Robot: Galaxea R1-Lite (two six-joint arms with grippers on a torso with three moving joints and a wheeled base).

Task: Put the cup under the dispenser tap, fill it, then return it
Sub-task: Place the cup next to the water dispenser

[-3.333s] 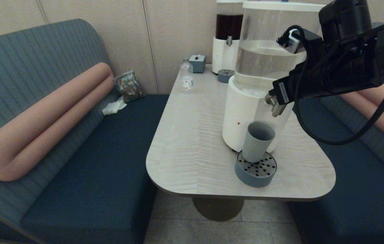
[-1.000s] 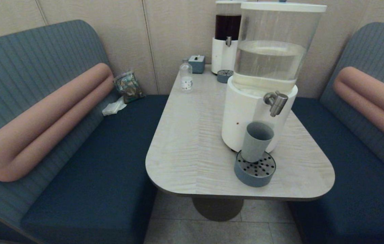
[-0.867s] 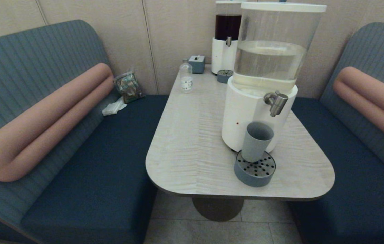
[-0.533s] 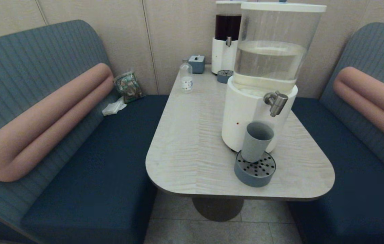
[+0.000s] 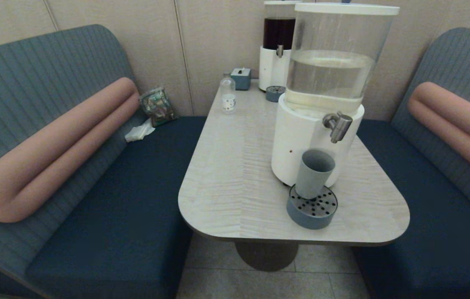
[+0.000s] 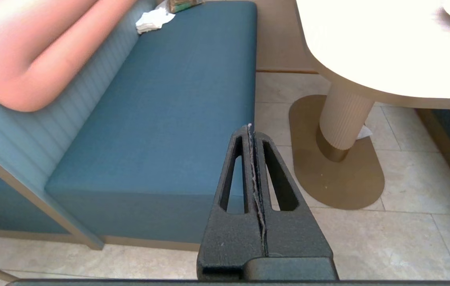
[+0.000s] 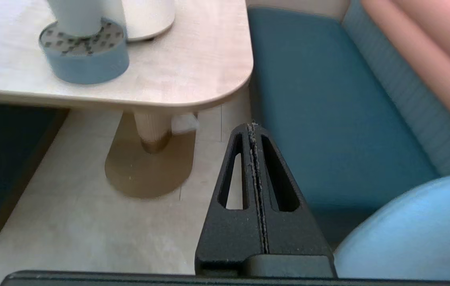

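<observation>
The grey-blue cup [image 5: 314,173] stands upright on the round perforated tray [image 5: 312,209], against the white base of the big dispenser [image 5: 301,141]. The steel tap [image 5: 337,124] juts out above and a little to the right of the cup's mouth. The cup's lower part [image 7: 74,16] and the tray [image 7: 84,53] also show in the right wrist view. Neither arm appears in the head view. My left gripper [image 6: 250,128] is held shut and empty above table height by the left bench. My right gripper [image 7: 253,126] is shut and empty, above table height in front of the table and right bench.
A small clear bottle [image 5: 228,97], a grey box [image 5: 241,77], a second small tray [image 5: 275,92] and the dark-liquid dispenser [image 5: 276,45] stand at the table's far end. Blue benches [image 5: 127,199] flank the table [image 5: 235,174]; its pedestal foot [image 6: 334,159] stands on the tiled floor.
The right arm, which reached across the big dispenser near the tap 3.3 s ago, has left the head view. The cup and tray have stayed put over the last second.
</observation>
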